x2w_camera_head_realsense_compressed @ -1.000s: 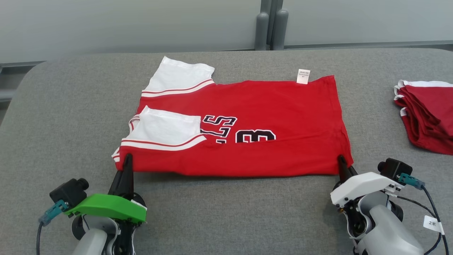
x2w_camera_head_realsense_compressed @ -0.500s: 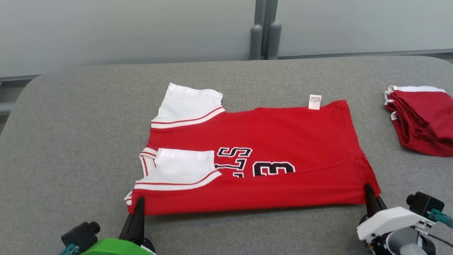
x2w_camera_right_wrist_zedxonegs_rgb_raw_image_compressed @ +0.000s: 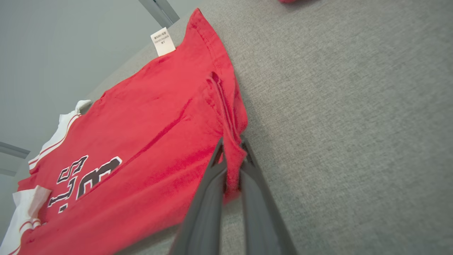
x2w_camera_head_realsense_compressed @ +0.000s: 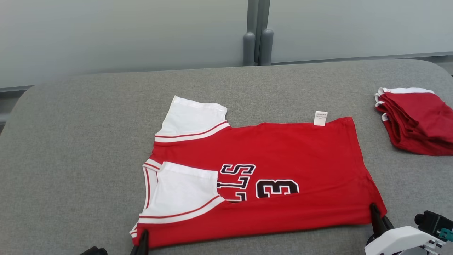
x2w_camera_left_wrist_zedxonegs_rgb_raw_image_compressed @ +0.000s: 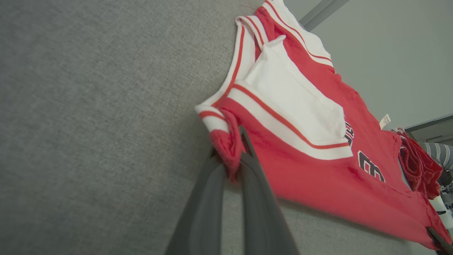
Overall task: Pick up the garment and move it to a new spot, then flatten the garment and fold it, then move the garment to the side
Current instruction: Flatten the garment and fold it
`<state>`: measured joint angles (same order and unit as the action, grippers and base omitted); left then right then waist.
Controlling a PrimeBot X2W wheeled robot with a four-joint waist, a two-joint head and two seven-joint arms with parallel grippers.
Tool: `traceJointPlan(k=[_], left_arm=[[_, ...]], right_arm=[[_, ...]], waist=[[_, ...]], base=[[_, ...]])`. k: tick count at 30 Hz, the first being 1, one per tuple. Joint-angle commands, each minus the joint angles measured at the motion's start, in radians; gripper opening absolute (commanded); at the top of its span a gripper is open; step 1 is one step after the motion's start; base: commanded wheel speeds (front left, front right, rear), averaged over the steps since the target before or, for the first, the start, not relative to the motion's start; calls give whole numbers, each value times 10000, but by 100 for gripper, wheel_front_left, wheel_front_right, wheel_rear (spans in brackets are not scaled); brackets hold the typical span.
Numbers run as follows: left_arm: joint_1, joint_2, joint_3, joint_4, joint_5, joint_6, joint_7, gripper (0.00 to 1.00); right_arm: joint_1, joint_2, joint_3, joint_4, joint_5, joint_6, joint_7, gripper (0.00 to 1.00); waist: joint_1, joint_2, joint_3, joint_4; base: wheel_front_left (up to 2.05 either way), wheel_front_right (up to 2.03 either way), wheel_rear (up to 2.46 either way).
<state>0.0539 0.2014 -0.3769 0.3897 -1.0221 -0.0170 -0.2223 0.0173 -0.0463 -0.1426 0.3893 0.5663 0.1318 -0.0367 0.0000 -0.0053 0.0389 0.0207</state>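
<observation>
**At the tabletop's near edge, a shirt held by both near corners**

Across the middle of the grey tabletop [x2w_camera_head_realsense_compressed: 70, 141], reaching toward its near edge, lies the red shirt [x2w_camera_head_realsense_compressed: 276, 148]. Its neck end is to the left and its hem to the right, and one white sleeve is folded in over the red. The left gripper [x2w_camera_left_wrist_zedxonegs_rgb_raw_image_compressed: 231, 152] has its fingers clamped on the near corner at the shoulder end, with a wad of red cloth bunched between them. The right gripper [x2w_camera_right_wrist_zedxonegs_rgb_raw_image_compressed: 231, 152] has its fingers closed on the near hem corner, cloth pinched the same way. A white label [x2w_camera_head_realsense_compressed: 320, 118] sticks out at the shirt's far edge. A stack of folded red clothes [x2w_camera_head_realsense_compressed: 414, 120] sits by the right edge, well apart.

The shirt looks light, soft and limp, so it will likely sag between the two holds and drag on the rough surface. These corners seem the right places to hold, since drawing them apart keeps the near edge taut. The risk, I judge, is that only some layers are pinched, which would let the folded sleeve or an under-layer slip loose when the edge is carried over.
</observation>
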Motion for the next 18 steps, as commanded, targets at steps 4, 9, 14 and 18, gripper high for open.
traceJointPlan(k=[4,9,14,18], left_arm=[[133,18,-8,334,-99,99,130,40],[156,66,-42,493,-35,203,145,100],[52,480,106,224,191,346,46,100],[-521,901,86,-79,514,422,169,100]], right_arm=[[251,-76,-109,9,63,-18,-88,64],[353,-66,-262,-62,16,-12,-134,100],[350,-65,-580,-234,-218,-12,-159,100],[135,-63,-700,-564,-468,-12,-90,100]], waist=[[0,53,-58,-75],[0,53,-58,-164],[0,53,54,-256],[0,53,133,-281]], base=[[0,0,0],[0,0,0],[0,0,0],[0,0,0]])
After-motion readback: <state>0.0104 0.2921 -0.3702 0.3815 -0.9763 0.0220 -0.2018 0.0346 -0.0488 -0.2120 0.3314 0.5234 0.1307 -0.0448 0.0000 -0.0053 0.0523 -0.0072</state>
